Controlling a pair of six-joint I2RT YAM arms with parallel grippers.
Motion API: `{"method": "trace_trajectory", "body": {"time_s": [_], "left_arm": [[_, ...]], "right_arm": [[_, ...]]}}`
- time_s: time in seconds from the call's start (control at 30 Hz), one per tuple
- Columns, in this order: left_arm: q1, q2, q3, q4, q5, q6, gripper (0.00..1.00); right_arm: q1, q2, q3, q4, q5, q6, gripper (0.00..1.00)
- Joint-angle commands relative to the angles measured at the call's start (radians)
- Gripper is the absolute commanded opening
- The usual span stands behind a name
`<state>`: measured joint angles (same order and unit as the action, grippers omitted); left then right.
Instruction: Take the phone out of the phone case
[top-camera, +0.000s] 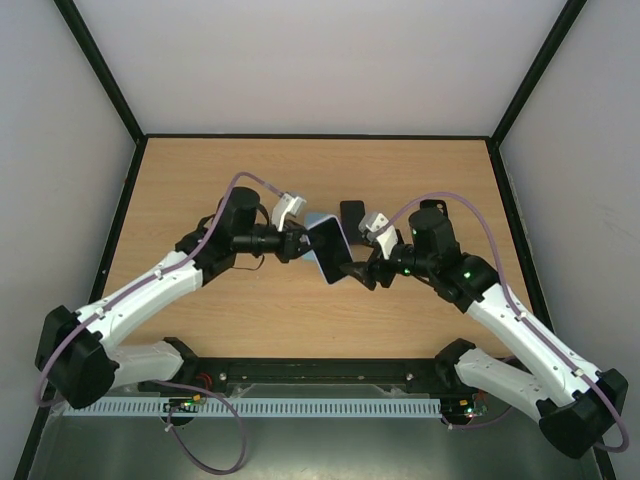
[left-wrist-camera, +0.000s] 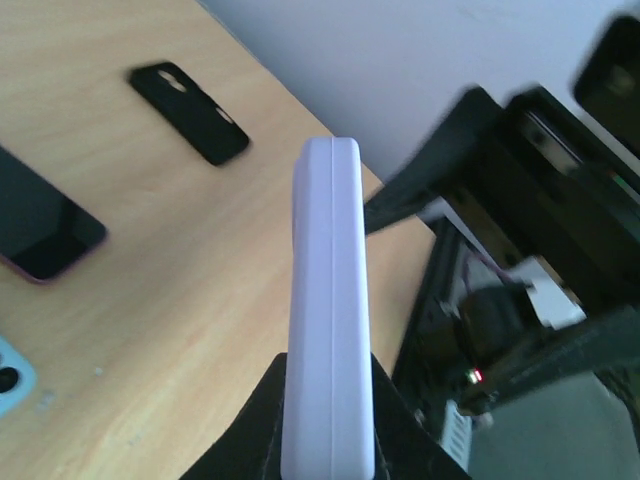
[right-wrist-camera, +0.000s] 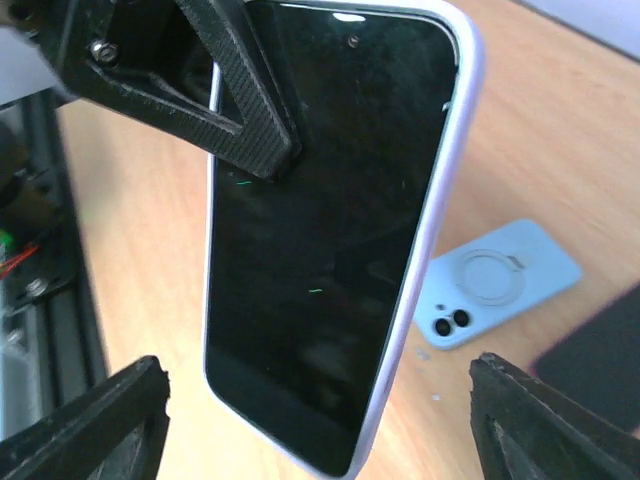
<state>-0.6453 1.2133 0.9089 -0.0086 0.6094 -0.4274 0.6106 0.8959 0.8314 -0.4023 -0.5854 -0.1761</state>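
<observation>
With the left gripper (left-wrist-camera: 328, 405) clenched on the phone case (left-wrist-camera: 328, 290), phone (right-wrist-camera: 320, 220) inside, the released right gripper (right-wrist-camera: 320, 410) straddles it and next needs to catch the case's rim.

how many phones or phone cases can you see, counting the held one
4. A cased phone held by the left gripper; on the table, a black case, a dark-screened phone and a light blue phone. The arms may hide more.

The phone (right-wrist-camera: 320, 250) shows a glossy black glass face; the phone case (left-wrist-camera: 328, 300) looks like smooth, matt lilac plastic. The table (top-camera: 420, 170) is pale wood grain, smooth.
</observation>
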Motion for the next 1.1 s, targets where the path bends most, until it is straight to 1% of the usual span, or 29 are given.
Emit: {"method": "trace_trajectory", "body": {"time_s": [0.0,0.13,0.2,0.4,0.53,0.67,0.73,0.77,0.83,0.87,0.9,0.93,0.97,1.07], "left_arm": [[-0.004,-0.061,0.038,-0.084,0.229,0.158,0.03],[-0.004,-0.100,0.040,-0.094,0.278,0.227,0.03],[-0.004,-0.100,0.041,-0.091,0.315,0.241,0.03],[-0.008,-0.076,0.051,-0.074,0.399,0.242,0.03],[-0.012,-0.072,0.052,-0.069,0.432,0.251,0.03],[-0.020,-0.066,0.057,-0.083,0.438,0.275,0.04],[-0.023,-0.059,0.062,-0.088,0.439,0.282,0.05],[-0.024,-0.057,0.061,-0.084,0.438,0.279,0.07],[-0.030,-0.056,0.052,-0.060,0.428,0.261,0.20],[-0.030,-0.056,0.043,-0.041,0.424,0.248,0.26],[-0.032,-0.057,0.032,-0.020,0.417,0.235,0.34],[-0.035,-0.054,0.023,-0.003,0.406,0.225,0.44],[-0.034,-0.053,0.016,0.002,0.391,0.223,0.46],[-0.034,-0.041,0.006,0.006,0.394,0.226,0.46]], "right_arm": [[0.003,0.007,0.033,-0.139,-0.237,-0.079,0.78],[0.003,0.003,0.020,-0.185,-0.326,-0.138,0.73],[0.003,-0.001,0.006,-0.174,-0.345,-0.129,0.69],[0.003,0.011,-0.013,-0.160,-0.478,-0.129,0.44],[0.003,0.024,-0.010,-0.146,-0.546,-0.101,0.22],[0.003,0.032,-0.021,-0.088,-0.591,-0.010,0.13],[0.003,0.036,-0.025,-0.069,-0.612,0.022,0.10],[0.002,0.037,-0.023,-0.065,-0.616,0.033,0.07],[0.003,0.040,-0.016,-0.059,-0.610,0.047,0.02],[0.003,0.040,-0.012,-0.060,-0.607,0.049,0.02],[0.003,0.040,-0.009,-0.061,-0.604,0.047,0.02],[0.003,0.039,-0.008,-0.062,-0.601,0.047,0.02],[0.002,0.040,-0.008,-0.060,-0.602,0.047,0.02],[0.003,0.035,-0.012,-0.048,-0.599,0.056,0.02]]}}
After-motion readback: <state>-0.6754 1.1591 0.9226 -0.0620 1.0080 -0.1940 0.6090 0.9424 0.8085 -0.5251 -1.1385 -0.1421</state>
